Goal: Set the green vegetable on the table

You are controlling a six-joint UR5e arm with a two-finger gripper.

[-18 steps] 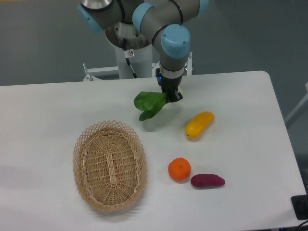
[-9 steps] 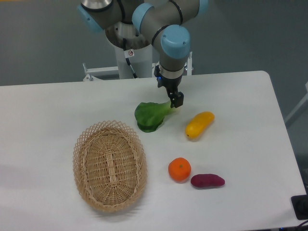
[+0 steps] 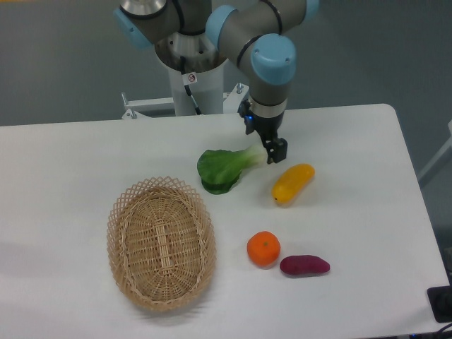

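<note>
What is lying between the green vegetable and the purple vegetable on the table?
In the camera view, the orange fruit lies between the green vegetable and the purple vegetable, close beside the purple one; the rest is bare table.

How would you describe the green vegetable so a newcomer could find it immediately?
Start at the wicker basket on the white table; just beyond its far right rim lies the green vegetable, beside the robot's hand. It alone is leafy: dark green leaves, pale stem.
</note>
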